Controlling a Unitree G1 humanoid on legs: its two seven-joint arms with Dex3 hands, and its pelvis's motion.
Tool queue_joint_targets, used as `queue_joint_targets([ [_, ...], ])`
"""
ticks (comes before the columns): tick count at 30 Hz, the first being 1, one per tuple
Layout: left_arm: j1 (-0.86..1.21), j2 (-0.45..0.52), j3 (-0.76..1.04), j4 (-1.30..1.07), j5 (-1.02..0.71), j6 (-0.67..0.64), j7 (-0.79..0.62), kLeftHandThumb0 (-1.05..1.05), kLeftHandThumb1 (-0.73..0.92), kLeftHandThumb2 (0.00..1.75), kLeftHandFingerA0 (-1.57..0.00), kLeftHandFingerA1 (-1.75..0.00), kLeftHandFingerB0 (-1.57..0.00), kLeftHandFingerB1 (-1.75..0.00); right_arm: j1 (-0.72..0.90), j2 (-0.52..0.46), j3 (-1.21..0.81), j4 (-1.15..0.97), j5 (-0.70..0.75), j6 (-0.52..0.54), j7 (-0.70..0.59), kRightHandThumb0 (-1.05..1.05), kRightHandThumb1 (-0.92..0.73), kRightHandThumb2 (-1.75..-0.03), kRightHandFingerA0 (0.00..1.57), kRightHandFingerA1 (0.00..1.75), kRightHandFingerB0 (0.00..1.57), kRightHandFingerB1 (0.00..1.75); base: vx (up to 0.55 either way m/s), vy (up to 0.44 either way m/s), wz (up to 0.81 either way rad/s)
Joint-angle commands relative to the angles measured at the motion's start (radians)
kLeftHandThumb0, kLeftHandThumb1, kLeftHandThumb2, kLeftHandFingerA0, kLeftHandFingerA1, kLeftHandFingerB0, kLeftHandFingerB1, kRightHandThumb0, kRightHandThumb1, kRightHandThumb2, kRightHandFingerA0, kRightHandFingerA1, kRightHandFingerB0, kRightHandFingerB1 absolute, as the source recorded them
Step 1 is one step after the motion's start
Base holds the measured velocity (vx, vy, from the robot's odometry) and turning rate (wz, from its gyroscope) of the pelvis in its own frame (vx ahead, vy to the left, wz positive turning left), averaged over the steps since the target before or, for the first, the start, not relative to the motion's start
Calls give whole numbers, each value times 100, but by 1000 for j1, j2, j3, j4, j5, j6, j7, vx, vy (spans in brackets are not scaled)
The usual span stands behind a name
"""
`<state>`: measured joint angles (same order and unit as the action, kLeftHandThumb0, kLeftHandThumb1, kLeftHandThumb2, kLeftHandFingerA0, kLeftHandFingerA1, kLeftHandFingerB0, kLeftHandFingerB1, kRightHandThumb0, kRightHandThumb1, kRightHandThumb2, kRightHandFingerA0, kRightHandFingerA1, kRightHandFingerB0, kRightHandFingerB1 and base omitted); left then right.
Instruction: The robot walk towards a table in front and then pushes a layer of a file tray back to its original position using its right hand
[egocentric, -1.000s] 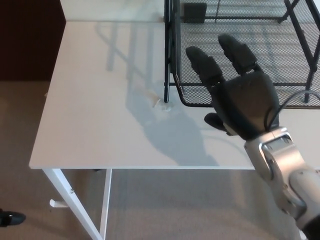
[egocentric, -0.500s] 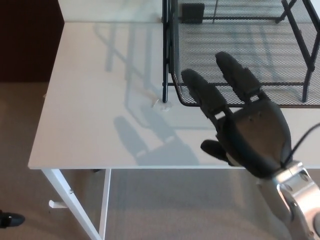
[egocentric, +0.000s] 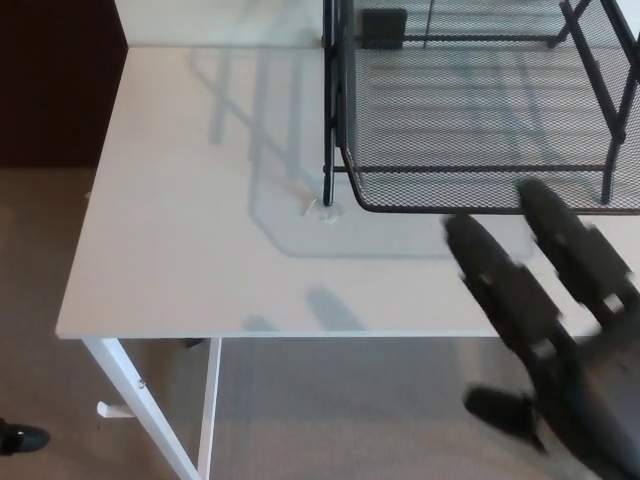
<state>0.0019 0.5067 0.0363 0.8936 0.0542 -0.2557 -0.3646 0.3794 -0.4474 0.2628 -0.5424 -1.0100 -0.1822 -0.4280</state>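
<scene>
**Operator:** Report the change in the right hand (egocentric: 560, 350) over the last second.

**Technician:** The right hand has withdrawn. One second ago its fingertips overlapped the front rim of the file tray layer (egocentric: 480, 110). Half a second ago they were still at the rim. Now the hand sits low and to the right in the head view, clear of the tray, over the near edge of the white table (egocentric: 190, 230). Its fingers are spread apart and hold nothing. The hand is motion-blurred, so its exact pose is uncertain.

**Operator:** Position of the tray layer?

**Technician:** The black mesh layer rests on the table at upper right, its curved front rim projecting forward past the upright post of the frame (egocentric: 329, 100). Its position in the view has barely changed across the three pictures. A small scuff (egocentric: 318, 207) marks the table just beside the foot of the post.

**Operator:** Meaning for the task?

**Technician:** Judged from this, the push is either complete or the hand is resetting for another stroke. The layer still appears to project, so a further push may be needed. The left hand is only just in view, at the lower left edge.
</scene>
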Motion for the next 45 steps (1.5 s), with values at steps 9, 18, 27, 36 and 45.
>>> queue_joint_targets([
  [9, 80, -12, -1, 17, 15, -21, 35, -34, 45, 54, -77, -43, -56, -38, 194, 61, -149, 449, 451, -196, 23, -60, -39, -71, 0, 6, 6, 11, 0, 0, 0],
  [18, 70, -15, 12, 12, 2, 2, 33, -32, 45, 54, -76, -43, -55, -38, 21, 165, -210, 763, 761, -73, 338, -73, -47, -79, 0, 14, 0, 1, 0, 0, 0],
  [27, 67, -7, 3, 16, 17, -15, 28, -34, 45, 54, -76, -43, -55, -38, -41, 248, -325, 893, 980, 9, 541, -63, -41, -82, 0, 27, 0, 19, 0, 0, 0],
  [36, 68, -4, 4, -1, 17, -15, 28, -35, 46, 54, -76, -43, -55, -38, -60, 259, -345, 915, 970, -2, 574, -64, -42, -82, 0, 24, 0, 16, 0, 0, 0],
  [45, 51, -6, 4, 14, 13, -9, 14, -34, 46, 54, -74, -43, -55, -38, -67, 261, -357, 930, 954, -11, 590, -64, -42, -83, 1, 28, 0, 18, 0, 0, 0],
])
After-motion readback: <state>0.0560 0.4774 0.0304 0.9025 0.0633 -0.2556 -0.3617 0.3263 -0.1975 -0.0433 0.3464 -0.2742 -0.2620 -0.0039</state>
